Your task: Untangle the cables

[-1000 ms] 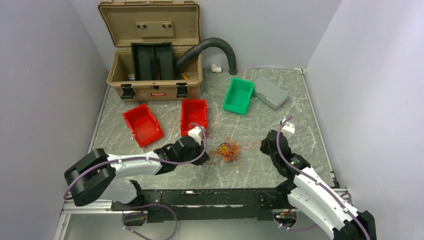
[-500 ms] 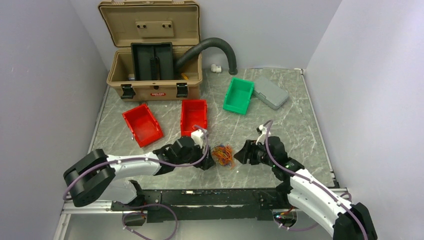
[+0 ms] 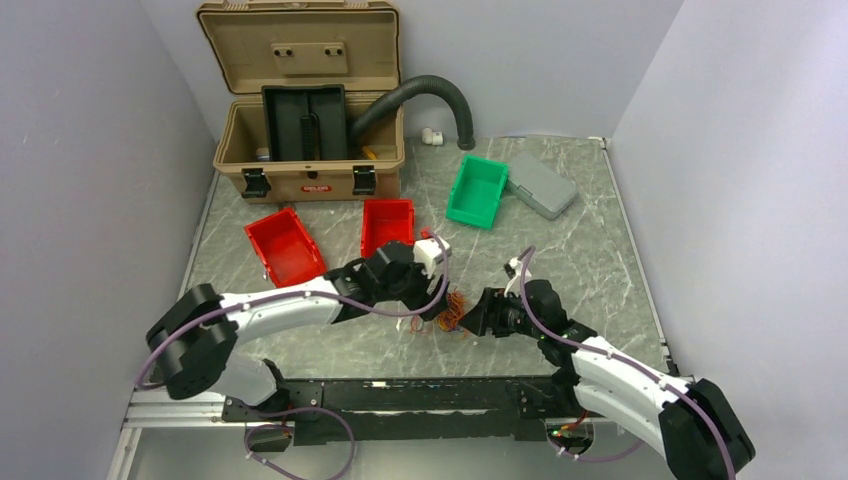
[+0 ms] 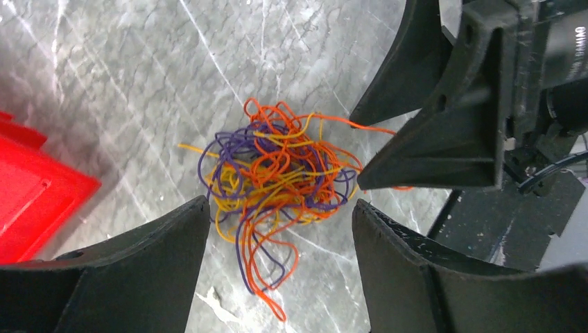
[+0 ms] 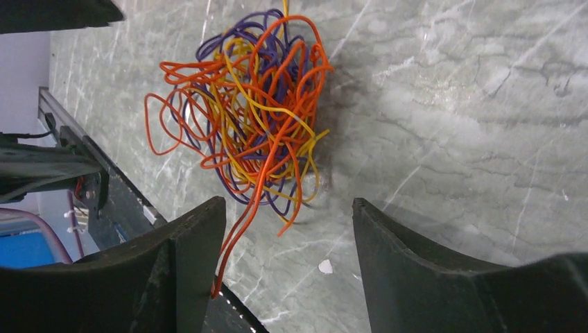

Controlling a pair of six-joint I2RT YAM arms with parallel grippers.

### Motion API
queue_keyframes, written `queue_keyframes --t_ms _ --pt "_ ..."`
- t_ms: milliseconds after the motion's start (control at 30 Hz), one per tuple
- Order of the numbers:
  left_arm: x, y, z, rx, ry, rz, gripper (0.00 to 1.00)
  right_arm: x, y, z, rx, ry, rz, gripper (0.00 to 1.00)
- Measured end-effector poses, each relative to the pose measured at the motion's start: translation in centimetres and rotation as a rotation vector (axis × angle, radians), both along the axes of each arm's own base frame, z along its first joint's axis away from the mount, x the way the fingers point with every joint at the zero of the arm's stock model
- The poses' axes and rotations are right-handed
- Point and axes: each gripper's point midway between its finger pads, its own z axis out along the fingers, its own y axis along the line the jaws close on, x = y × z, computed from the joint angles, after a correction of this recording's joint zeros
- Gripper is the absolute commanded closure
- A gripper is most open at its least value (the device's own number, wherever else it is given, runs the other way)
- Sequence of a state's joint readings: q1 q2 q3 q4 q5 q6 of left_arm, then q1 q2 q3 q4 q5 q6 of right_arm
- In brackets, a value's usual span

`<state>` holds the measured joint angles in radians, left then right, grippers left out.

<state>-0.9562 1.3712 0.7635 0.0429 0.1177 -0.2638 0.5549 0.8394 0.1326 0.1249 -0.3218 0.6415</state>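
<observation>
Cables lie in one tangled orange, yellow and purple wad on counter, near its front edge. Left gripper open, over wad, holding nothing. Right gripper open too, just beside wad; possibly touching a strand, unclear.

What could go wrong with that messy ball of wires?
The open left gripper and open right gripper crowd the tangle of thin orange, yellow and purple cables, so they might bump. Pinching the whole clump could tighten knots. One orange strand trails toward the right gripper and might snag.
</observation>
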Motion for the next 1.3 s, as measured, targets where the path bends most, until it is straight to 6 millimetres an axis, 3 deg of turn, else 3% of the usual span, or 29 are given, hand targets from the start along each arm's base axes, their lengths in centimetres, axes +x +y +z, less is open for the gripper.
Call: queue_keyframes --t_ms 167,267,367,433,533,600,800,1067,1300 --pt "0.8 -1.4 -1.6 0.068 -0.001 -0.053 0.21 0.9 -0.5 1.4 0.012 -0.062 -0.053 0.23" --pt "1.3 -1.7 -3.5 0.129 0.018 -0.064 0.22 1.6 -1.4 3.4 0.017 -0.133 -0.115 0.23" --pt "1.6 -1.7 -5.4 0.17 0.044 -0.068 0.29 2.4 -2.5 5.9 0.024 -0.207 -0.187 0.23" --pt "1.6 -1.8 -6.8 0.197 0.07 -0.073 0.43 2.6 -3.3 7.2 0.027 -0.244 -0.233 0.24" --pt "2.1 -2.5 -7.7 0.208 0.091 -0.08 0.81 2.8 -4.2 7.7 0.026 -0.26 -0.281 0.24" --pt "2.6 -3.1 -7.5 0.192 0.081 -0.079 1.0 2.6 -4.8 7.1 0.007 -0.232 -0.313 0.24" --pt "3.1 -3.3 -7.3 0.124 0.107 -0.077 1.0 2.4 -6.6 5.7 -0.053 -0.167 -0.41 0.24" --pt "4.0 -0.3 -7.3 -0.15 0.34 0.007 1.0 2.5 -8.5 4.8 -0.079 -0.107 -0.545 0.24" --pt "2.6 -1.6 -5.3 -0.296 0.424 -0.02 1.0 2.6 -8.4 5.2 -0.058 -0.11 -0.552 0.29"
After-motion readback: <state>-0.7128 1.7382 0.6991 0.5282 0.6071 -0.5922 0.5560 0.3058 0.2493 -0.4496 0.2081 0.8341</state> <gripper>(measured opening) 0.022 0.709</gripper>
